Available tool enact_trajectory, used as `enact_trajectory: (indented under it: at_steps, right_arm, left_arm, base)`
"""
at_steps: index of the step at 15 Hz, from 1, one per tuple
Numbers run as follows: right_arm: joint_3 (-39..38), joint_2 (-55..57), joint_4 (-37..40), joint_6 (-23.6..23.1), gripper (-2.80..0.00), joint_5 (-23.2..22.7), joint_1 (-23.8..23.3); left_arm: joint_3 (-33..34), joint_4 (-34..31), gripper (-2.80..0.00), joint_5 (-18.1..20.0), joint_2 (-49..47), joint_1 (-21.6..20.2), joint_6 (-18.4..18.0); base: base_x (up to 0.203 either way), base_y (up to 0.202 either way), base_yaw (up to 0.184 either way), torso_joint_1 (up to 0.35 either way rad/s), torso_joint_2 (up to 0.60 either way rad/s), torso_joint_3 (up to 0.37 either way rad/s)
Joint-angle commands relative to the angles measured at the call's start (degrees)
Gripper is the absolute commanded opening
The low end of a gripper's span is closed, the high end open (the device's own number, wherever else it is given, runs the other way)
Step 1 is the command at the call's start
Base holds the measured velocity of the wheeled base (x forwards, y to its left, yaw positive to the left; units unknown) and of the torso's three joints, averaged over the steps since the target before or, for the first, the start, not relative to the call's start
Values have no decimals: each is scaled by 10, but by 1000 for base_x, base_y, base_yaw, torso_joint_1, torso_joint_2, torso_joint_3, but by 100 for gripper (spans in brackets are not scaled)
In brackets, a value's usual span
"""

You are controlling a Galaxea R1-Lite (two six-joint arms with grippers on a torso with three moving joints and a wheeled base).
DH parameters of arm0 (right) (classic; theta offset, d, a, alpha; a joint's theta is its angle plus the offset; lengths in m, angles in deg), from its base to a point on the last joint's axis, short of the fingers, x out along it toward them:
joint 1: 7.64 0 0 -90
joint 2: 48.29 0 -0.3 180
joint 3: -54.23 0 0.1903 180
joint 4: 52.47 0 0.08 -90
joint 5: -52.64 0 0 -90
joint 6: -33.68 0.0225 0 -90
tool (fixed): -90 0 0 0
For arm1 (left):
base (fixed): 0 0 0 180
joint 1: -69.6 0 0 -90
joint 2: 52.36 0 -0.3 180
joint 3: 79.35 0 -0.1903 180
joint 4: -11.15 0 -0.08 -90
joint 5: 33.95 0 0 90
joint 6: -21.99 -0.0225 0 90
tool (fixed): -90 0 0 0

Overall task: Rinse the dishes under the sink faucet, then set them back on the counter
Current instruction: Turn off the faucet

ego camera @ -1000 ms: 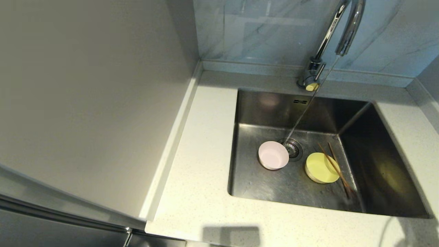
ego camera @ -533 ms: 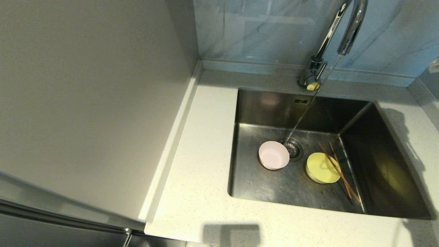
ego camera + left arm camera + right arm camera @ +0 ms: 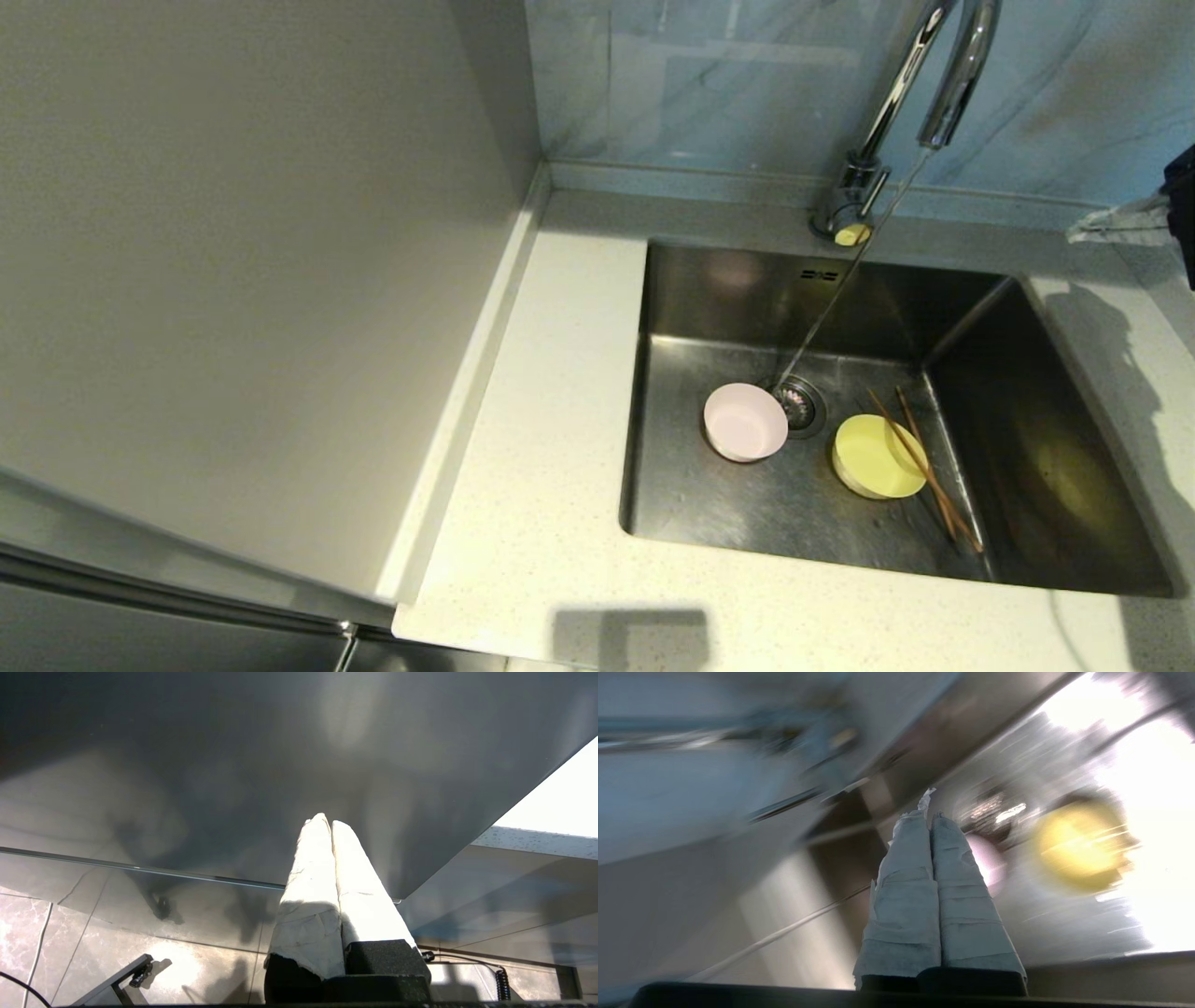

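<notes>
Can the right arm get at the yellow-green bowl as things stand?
Probably yes: the yellow-green bowl sits uncovered in the sink, only the chopsticks lying across its rim. The right gripper, shut and empty, hangs above the counter's back right corner.

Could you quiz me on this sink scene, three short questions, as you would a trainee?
1. True or false: water is running from the faucet into the sink.
2. Which dish do the chopsticks lean across: A) the pink bowl, B) the yellow-green bowl, C) neither?
3. Fill in: the right gripper has its fingers ____ and holds nothing.

Key
1. True; a thin stream falls to the drain beside the pink bowl.
2. B
3. Shut. The left gripper is also shut, parked down by the cabinet front, away from the sink.
</notes>
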Motion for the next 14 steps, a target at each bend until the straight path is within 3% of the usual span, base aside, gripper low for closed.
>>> enact_trajectory:
  at_steps: [1, 2, 4, 9, 14]
  right_arm:
    - [41, 30, -9, 76, -280, -77, 13]
    - [52, 41, -32, 110, -280, -88, 30]
    - [52, 53, -79, 133, -280, -111, 61]
    - [55, 86, -127, 131, -280, -112, 133]
    - [56, 107, -164, 131, -280, -110, 158]
  left_arm:
    - [0, 0, -280, 0, 2, 0, 0]
    - [0, 0, -280, 0, 2, 0, 0]
    - [0, 0, -280, 0, 2, 0, 0]
    - [0, 0, -280, 0, 2, 0, 0]
    - [0, 0, -280, 0, 2, 0, 0]
  base:
    - [0, 0, 0, 0, 0, 0]
    - [0, 0, 0, 0, 0, 0]
    - [0, 0, 0, 0, 0, 0]
    - [0, 0, 0, 0, 0, 0]
    - [0, 0, 0, 0, 0, 0]
